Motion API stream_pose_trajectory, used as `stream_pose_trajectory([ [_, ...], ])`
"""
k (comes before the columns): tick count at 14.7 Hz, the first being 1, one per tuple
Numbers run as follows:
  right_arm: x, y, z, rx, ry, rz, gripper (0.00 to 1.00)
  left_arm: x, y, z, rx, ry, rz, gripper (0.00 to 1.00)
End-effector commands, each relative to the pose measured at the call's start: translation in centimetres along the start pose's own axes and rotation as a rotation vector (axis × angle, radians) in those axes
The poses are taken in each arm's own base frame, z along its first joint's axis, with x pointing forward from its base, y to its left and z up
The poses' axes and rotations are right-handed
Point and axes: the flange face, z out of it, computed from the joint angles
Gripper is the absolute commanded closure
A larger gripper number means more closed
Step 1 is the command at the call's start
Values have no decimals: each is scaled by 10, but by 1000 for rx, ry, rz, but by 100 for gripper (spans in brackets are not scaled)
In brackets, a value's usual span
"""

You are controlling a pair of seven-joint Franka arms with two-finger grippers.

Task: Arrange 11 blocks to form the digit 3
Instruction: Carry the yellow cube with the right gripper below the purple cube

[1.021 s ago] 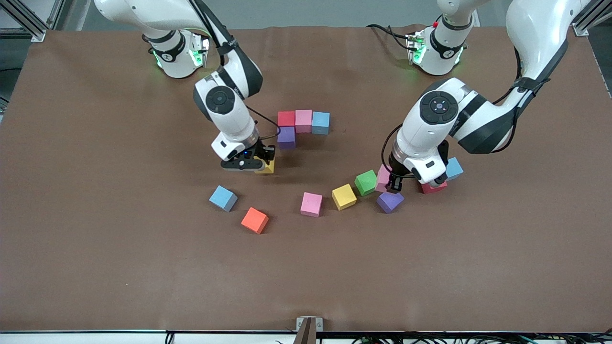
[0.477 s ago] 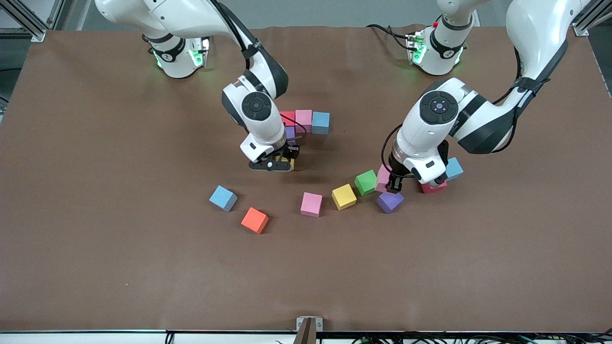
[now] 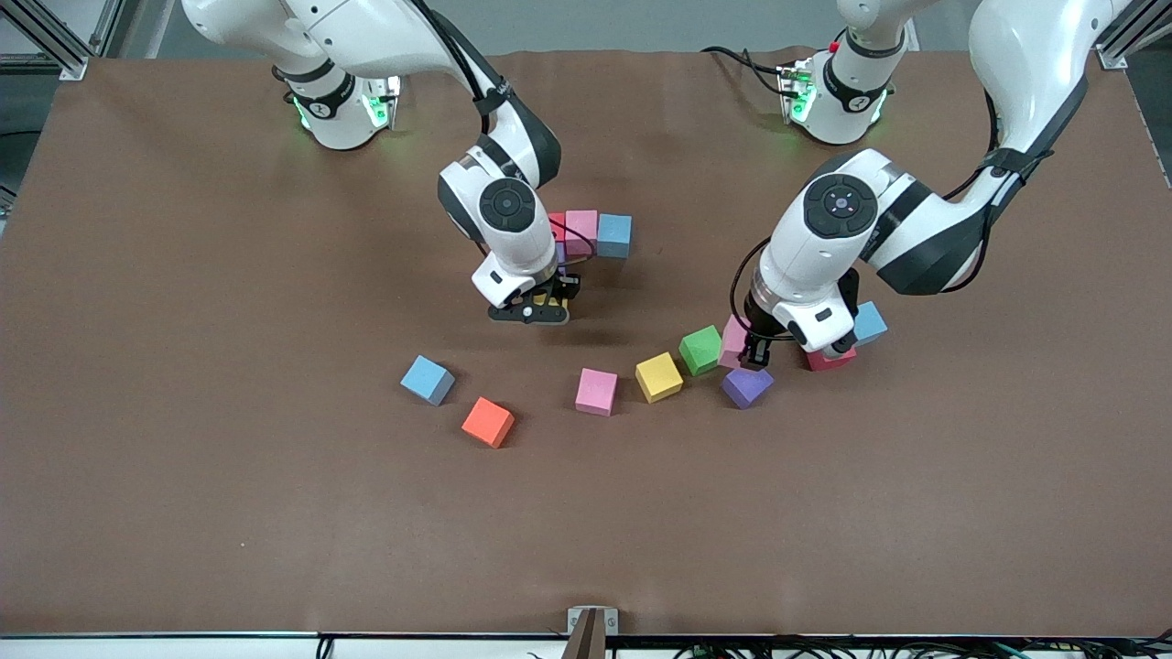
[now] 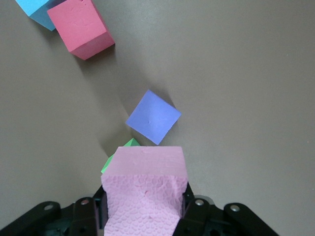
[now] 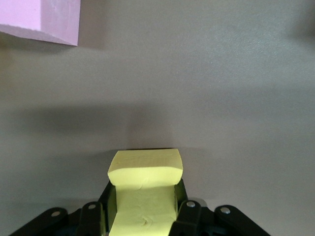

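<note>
Brown worktop (image 3: 183,458). Right arm bent down, right pincer (image 3: 540,309) clamped on yellow block (image 5: 145,189) beside started digit 3 (image 3: 595,233). Left pincer (image 3: 756,355) grips pink block (image 4: 143,191) w/ purple block (image 3: 746,386) below.

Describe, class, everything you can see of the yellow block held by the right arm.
The yellow block is a small matte foam cube with a slightly dented, pitted surface. It sits clamped in the right gripper, squeezed between the black fingers, which are the only things touching it. In the front view it is mostly hidden under the gripper, over the brown table just beside the started row of cubes.
</note>
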Motion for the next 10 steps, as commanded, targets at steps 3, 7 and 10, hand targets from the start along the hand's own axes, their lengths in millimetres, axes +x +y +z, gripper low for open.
stream_pose_trajectory([
  [3, -10, -4, 6, -26, 12, -17, 100, 0, 3, -2, 18, -12, 0, 60],
  [7, -16, -10, 6, -58, 55, -28, 100, 0, 4, -4, 15, -14, 0, 60],
  [10, -16, -11, 4, -69, 75, -18, 99, 0, 4, -3, 16, -13, -2, 60],
])
